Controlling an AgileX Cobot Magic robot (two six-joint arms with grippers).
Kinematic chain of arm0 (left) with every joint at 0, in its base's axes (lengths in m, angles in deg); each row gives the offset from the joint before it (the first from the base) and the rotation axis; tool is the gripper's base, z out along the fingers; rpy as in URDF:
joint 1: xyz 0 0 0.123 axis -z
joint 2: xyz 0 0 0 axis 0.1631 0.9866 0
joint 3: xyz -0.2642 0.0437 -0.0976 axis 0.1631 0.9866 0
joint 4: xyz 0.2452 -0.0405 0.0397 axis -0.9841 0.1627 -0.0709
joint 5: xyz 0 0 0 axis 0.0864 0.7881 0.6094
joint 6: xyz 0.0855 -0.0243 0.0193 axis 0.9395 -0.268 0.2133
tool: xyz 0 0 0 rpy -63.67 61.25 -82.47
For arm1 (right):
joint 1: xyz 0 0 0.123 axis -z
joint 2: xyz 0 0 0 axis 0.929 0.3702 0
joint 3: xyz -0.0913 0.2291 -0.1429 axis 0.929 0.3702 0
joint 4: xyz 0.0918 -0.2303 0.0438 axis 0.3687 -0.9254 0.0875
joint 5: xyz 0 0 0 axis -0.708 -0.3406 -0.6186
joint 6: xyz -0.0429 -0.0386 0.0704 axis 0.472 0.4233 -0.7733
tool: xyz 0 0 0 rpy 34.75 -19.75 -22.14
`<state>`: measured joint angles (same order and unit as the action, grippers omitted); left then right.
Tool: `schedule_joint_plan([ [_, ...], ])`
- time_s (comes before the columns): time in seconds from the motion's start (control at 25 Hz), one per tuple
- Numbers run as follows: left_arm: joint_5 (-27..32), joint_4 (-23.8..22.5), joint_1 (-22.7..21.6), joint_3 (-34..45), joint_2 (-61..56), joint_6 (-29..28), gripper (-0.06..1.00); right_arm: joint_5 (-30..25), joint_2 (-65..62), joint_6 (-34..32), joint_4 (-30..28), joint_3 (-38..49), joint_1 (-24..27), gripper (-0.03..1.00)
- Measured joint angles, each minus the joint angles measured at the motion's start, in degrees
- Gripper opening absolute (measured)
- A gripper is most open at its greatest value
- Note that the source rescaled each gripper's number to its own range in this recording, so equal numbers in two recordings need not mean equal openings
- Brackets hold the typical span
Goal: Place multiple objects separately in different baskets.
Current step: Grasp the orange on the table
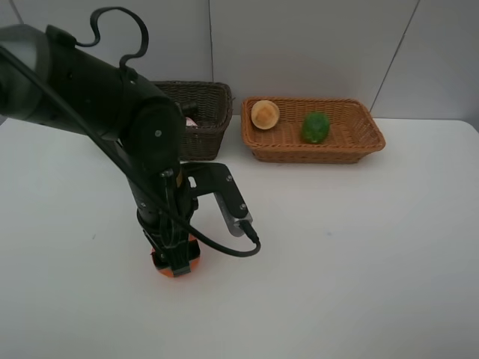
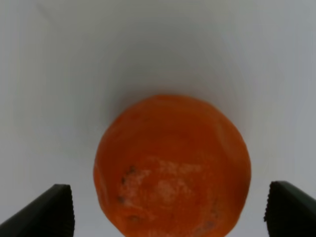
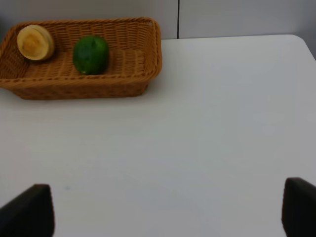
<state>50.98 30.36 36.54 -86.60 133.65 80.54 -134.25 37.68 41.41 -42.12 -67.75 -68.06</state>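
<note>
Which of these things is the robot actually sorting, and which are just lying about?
Part of the job:
- tangerine
- lime
- peach
- tan basket
- dark basket

Just there:
- white table

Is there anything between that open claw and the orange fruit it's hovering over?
Nothing visible. The left gripper is open with the orange tangerine sitting between its fingertips on bare white table. No other object shows around the fruit.
</note>
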Motion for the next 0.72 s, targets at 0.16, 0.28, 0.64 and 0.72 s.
schedule_joint_plan([
  [0.16,-1.29,-0.05,0.28,1.26,0.0,-0.02,1.0,0.0,0.0,0.0,0.0,0.0,0.0,1.0],
  [0.28,-1.84,-0.06,0.28,1.32,0.0,-0.02,1.0,0.0,0.0,0.0,0.0,0.0,0.0,1.0],
  [0.64,-2.86,-0.12,0.28,1.38,2.17,-0.06,1.0,0.0,0.0,0.0,0.0,0.0,0.0,1.0],
  [0.72,-3.2,-0.34,0.28,1.38,2.77,-0.06,1.0,0.0,0.0,0.0,0.0,0.0,0.0,1.0],
])
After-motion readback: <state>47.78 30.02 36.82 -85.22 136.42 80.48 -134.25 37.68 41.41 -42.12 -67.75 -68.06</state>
